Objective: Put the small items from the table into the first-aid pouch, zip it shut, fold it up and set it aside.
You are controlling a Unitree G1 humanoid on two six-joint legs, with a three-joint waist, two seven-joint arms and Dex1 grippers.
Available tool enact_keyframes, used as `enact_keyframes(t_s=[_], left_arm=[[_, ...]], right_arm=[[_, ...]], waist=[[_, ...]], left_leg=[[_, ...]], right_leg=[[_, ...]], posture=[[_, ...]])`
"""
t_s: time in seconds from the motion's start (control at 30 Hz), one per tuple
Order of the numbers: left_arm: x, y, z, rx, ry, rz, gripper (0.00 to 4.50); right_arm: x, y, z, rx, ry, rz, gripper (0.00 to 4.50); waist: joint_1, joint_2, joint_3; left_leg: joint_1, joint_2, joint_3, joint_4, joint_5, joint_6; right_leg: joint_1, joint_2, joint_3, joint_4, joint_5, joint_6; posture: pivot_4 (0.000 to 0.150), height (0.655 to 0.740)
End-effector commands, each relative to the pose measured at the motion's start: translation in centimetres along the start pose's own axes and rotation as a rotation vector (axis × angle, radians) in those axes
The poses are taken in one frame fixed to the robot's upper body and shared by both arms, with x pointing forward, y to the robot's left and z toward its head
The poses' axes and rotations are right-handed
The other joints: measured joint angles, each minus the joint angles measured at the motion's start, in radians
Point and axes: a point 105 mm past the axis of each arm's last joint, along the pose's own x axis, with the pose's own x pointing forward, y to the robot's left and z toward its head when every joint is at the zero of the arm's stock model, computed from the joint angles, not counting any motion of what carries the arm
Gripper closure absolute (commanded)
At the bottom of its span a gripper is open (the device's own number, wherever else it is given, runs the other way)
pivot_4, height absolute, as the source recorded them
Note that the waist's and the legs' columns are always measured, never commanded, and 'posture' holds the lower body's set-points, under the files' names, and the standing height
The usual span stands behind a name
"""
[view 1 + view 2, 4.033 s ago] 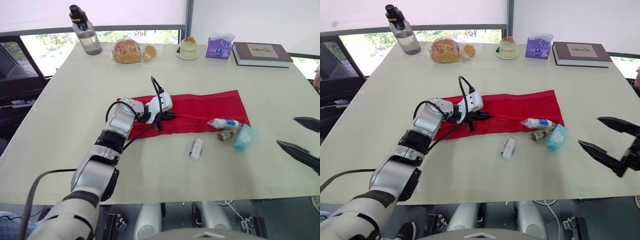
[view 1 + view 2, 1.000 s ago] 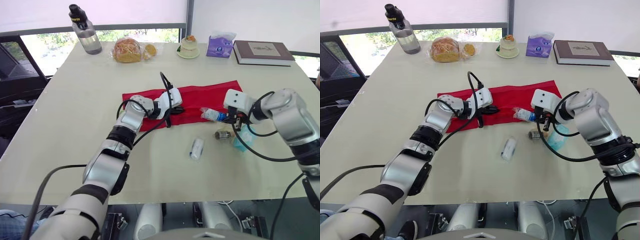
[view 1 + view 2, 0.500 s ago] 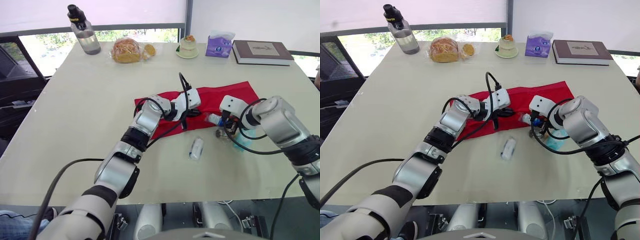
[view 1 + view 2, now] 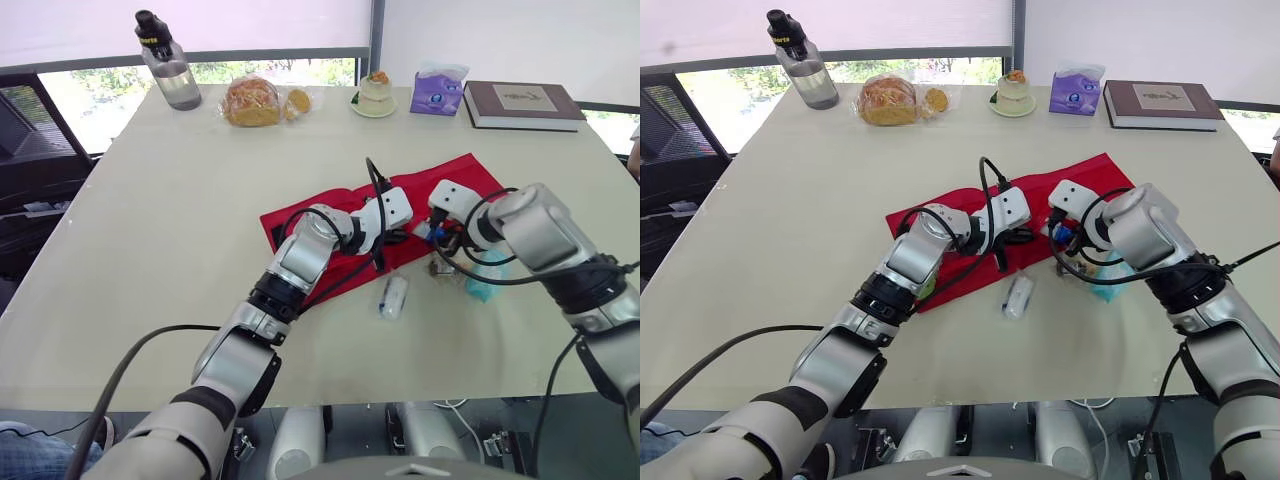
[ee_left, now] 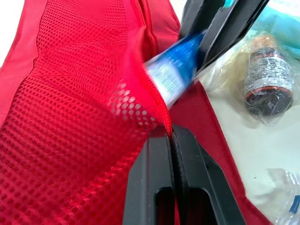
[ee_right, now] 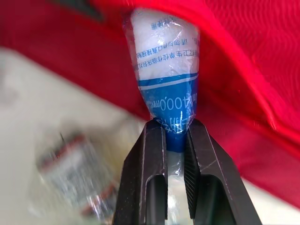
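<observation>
The left gripper [image 5: 171, 133] has its jaws together on the mesh edge of the red pouch [image 4: 466, 178], mid-table. The right gripper [image 6: 174, 127] is clamped on the blue end of a tube [image 6: 164, 65]; its long axis runs from the jaws toward the pouch mouth, white end entering. The task looks early to me: the roll [image 4: 393, 297], bottle [image 5: 269, 82] and packet [image 4: 487, 275] lie outside, near the pouch, and zipping and folding are not done.

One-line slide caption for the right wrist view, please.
Right gripper pinches a blue-and-white packet, its far end under the edge of the red pouch.
</observation>
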Motion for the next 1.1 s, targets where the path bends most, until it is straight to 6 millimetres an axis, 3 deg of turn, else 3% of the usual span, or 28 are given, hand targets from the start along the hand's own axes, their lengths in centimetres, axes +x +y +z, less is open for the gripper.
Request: enact_keyframes(t_s=[0.03,0.1,0.17,0.2,0.37,0.77,1.0,1.03,1.1], left_arm=[[0.5,-0.8,1.5,0.043,-0.048,-0.032,4.5],[0.5,-0.7,1.4,0.042,-0.051,-0.031,4.5],[0.4,-0.5,1.3,0.039,-0.052,-0.026,4.5],[0.3,-0.3,1.2,0.039,-0.051,-0.022,4.5],[-0.2,0.7,0.6,0.021,-0.045,0.004,4.5],[-1.1,2.4,0.8,-0.108,-0.104,0.011,4.5],[-1.1,2.9,0.5,-0.117,-0.104,0.015,4.5],[-1.1,3.0,0.5,-0.116,-0.103,0.015,4.5],[-1.1,3.0,0.4,-0.115,-0.103,0.013,4.5]], right_arm=[[-1.4,0.6,3.5,-0.051,-0.117,-0.009,4.46],[-1.5,0.9,4.1,-0.036,-0.142,0.005,4.46],[-1.5,1.0,4.0,-0.031,-0.15,0.012,3.56],[-1.5,0.9,3.7,-0.025,-0.152,0.014,3.51],[-2.1,0.5,2.7,0.018,-0.169,0.02,0.97],[-6.6,-1.9,-2.0,-0.055,-0.221,0.036,0.97],[-5.7,-2.0,-3.6,-0.063,-0.474,0.039,4.22],[-5.6,-2.0,-3.9,-0.06,-0.498,0.04,4.48],[-5.2,-2.0,-4.4,-0.076,-0.517,0.025,4.48]], waist=[[0.002,0.0,0.0],[0.004,0.0,0.0],[0.004,0.0,0.0],[0.003,0.0,0.0],[0.002,0.0,0.0],[0.0,0.001,0.001],[-0.001,0.001,0.001],[-0.001,0.001,0.001],[0.0,0.001,0.001]], left_leg=[[0.0,0.0,0.0,0.0,0.0,0.0],[-0.001,0.0,0.0,0.0,0.0,0.0],[-0.001,-0.001,0.0,0.0,0.0,0.0],[-0.001,-0.001,0.0,0.0,0.0,0.0],[-0.001,-0.001,0.0,0.0,0.0,0.0],[-0.001,-0.001,0.0,0.0,0.0,0.0],[0.0,0.0,0.0,-0.001,0.0,0.0],[0.0,0.0,0.001,-0.001,0.0,0.0],[0.0,-0.001,0.001,-0.001,0.0,0.0]], right_leg=[[0.0,0.0,0.0,0.0,0.0,0.0],[0.0,-0.001,0.0,0.0,0.0,0.0],[0.0,-0.001,0.0,-0.001,0.0,0.0],[0.0,-0.001,0.0,-0.001,0.0,0.0],[0.0,-0.001,-0.001,0.0,0.0,0.0],[0.0,-0.001,0.0,-0.002,0.0,0.0],[0.0,0.001,0.0,-0.001,0.0,0.001],[0.0,0.0,0.001,-0.001,0.0,0.001],[0.0,0.0,0.001,-0.001,0.0,0.001]], posture=[[0.15,0.74],[0.15,0.74],[0.15,0.74],[0.15,0.74],[0.15,0.74],[0.15,0.74],[0.15,0.74],[0.15,0.74],[0.15,0.74]])
